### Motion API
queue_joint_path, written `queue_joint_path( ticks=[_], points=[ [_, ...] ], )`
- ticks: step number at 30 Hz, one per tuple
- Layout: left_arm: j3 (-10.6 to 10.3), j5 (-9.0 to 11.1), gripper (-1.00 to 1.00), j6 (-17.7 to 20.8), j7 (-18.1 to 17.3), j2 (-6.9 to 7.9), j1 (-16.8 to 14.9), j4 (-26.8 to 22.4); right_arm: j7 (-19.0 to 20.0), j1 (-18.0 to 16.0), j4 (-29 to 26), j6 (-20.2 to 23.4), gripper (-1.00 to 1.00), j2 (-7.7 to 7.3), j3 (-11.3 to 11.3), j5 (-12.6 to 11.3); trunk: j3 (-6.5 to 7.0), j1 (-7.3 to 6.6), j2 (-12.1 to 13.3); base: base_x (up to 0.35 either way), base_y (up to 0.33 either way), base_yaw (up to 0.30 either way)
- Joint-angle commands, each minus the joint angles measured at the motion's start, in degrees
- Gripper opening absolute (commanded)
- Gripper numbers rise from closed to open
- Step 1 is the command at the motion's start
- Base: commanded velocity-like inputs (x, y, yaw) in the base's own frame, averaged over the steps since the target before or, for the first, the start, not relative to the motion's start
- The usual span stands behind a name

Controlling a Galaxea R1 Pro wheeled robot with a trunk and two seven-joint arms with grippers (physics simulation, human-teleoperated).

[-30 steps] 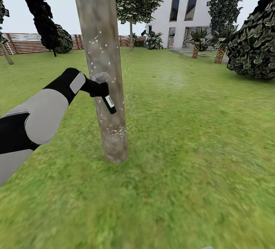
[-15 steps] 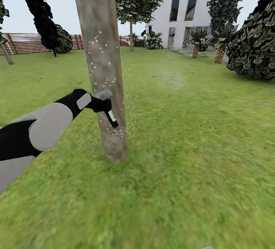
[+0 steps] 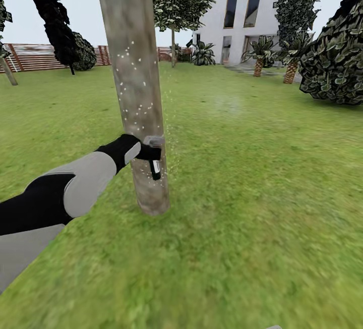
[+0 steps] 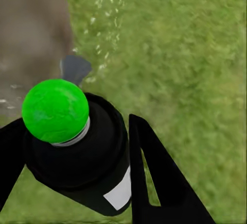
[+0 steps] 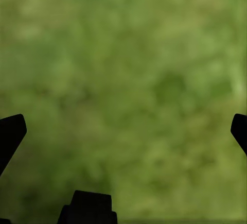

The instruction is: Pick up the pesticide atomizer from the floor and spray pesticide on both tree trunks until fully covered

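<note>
Lowered along the tree trunk [image 3: 132, 87] over the last second, the left gripper [image 3: 149, 153] is now seen in the head view still well above the trunk's base, where a second ago it was held higher up. The pesticide atomizer [image 3: 155, 165] is pinched between the left gripper's fingers, its light grey trigger head against the trunk and its black body hanging down, slightly tilted. White pesticide specks [image 3: 132, 77] are scattered over the bark above the gripper, and more are seen against the grass [image 3: 252, 193] just right of the trunk. In the left wrist view, the atomizer [image 4: 82, 152] is clamped between two black fingers [image 4: 154, 177], its end marked by a bright green ball, with the trunk [image 4: 31, 33] and drifting specks [image 4: 105, 7] beyond. In the right wrist view, the right gripper [image 5: 123, 131] is spread wide over blurred grass [image 5: 128, 69], nothing being held. A white house [image 3: 242, 11], a slatted fence [image 3: 35, 56] and dark conifers [image 3: 53, 16] are seen behind.
</note>
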Motion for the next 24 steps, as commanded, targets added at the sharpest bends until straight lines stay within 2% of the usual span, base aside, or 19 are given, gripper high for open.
queue_joint_path(
  ticks=[1,3,4,5,6,7,8,9,12,14,15,16,19,21,23,24],
  points=[
    [0.34,-3.08,-1.00,0.28,-0.15,0.25,0.40,-0.17,0.12,-0.09,0.23,-0.40,1.00,-0.03,-0.49,0.37,-0.04,-0.01,-0.02,0.000,0.000,0.000],
    [0.07,-9.11,-1.00,0.26,-0.04,1.79,0.72,-0.20,0.12,-0.09,0.23,-0.40,1.00,-0.03,-0.49,0.37,-0.04,-0.01,-0.02,0.000,0.000,0.000],
    [-0.01,-10.92,-1.00,0.21,0.01,2.88,0.81,-0.21,0.12,-0.09,0.23,-0.40,1.00,-0.03,-0.49,0.37,-0.04,-0.01,-0.02,0.000,0.000,0.000],
    [-0.04,-11.86,-1.00,0.17,0.04,3.73,0.89,-0.22,0.12,-0.09,0.23,-0.40,1.00,-0.03,-0.49,0.37,-0.04,-0.01,-0.02,0.000,0.000,0.000],
    [-0.05,-12.23,-1.00,0.11,0.08,4.34,0.92,-0.22,0.12,-0.09,0.23,-0.40,1.00,-0.03,-0.49,0.37,-0.04,-0.01,-0.02,0.000,0.000,0.000],
    [-0.05,-12.42,-1.00,0.02,0.28,5.94,0.93,-0.20,0.12,-0.09,0.23,-0.40,1.00,-0.03,-0.49,0.37,-0.04,-0.01,-0.02,0.000,0.000,0.000],
    [-0.06,-12.60,-1.00,-0.12,0.47,8.31,1.14,-0.16,0.12,-0.09,0.23,-0.40,1.00,-0.03,-0.49,0.37,-0.04,-0.01,-0.02,0.000,0.000,0.000],
    [-0.06,-12.63,-1.00,-0.81,0.53,9.21,2.27,-0.13,0.12,-0.10,0.23,-0.40,1.00,-0.03,-0.49,0.37,-0.04,-0.01,-0.02,0.000,0.000,0.000],
    [0.04,-12.56,-1.00,-8.15,0.69,10.68,6.90,-0.10,0.12,-0.09,0.23,-0.40,1.00,-0.03,-0.49,0.37,-0.04,-0.01,-0.02,0.000,0.000,0.000],
    [0.09,-12.17,-1.00,-10.89,0.66,11.28,9.42,-0.02,0.12,-0.10,0.23,-0.40,1.00,-0.03,-0.49,0.37,-0.04,-0.01,-0.02,0.000,0.000,0.000],
    [0.12,-11.60,-1.00,-12.74,0.63,11.30,10.86,0.01,0.14,-0.09,0.23,-0.42,1.00,-0.03,-0.49,0.41,-0.04,-0.01,-0.02,0.000,0.000,0.000],
    [0.16,-9.91,-1.00,-15.31,0.59,11.32,12.61,0.03,0.20,-0.09,0.24,-0.45,1.00,0.01,-0.44,0.48,-0.04,-0.01,-0.02,0.000,0.000,0.000],
    [0.18,-1.83,-1.00,-22.43,0.55,11.37,19.69,0.03,0.28,-0.09,0.23,-0.42,1.00,0.33,-0.40,0.54,-0.04,-0.01,-0.02,0.000,0.000,0.000],
    [0.19,0.51,-1.00,-25.51,0.61,11.36,23.21,0.01,0.29,-0.09,0.23,-0.40,1.00,0.38,-0.40,0.54,-0.04,-0.01,-0.02,0.000,0.000,0.000],
    [0.20,1.38,-1.00,-28.95,0.66,11.36,25.41,0.01,0.30,-0.09,0.23,-0.40,1.00,0.40,-0.40,0.55,-0.04,-0.01,-0.02,0.044,0.078,0.000],
    [0.20,1.48,-1.00,-29.39,0.65,11.38,25.72,0.01,0.30,-0.09,0.23,-0.40,1.00,0.40,-0.40,0.55,-0.04,-0.01,-0.02,0.121,0.206,0.000]
  ],
)
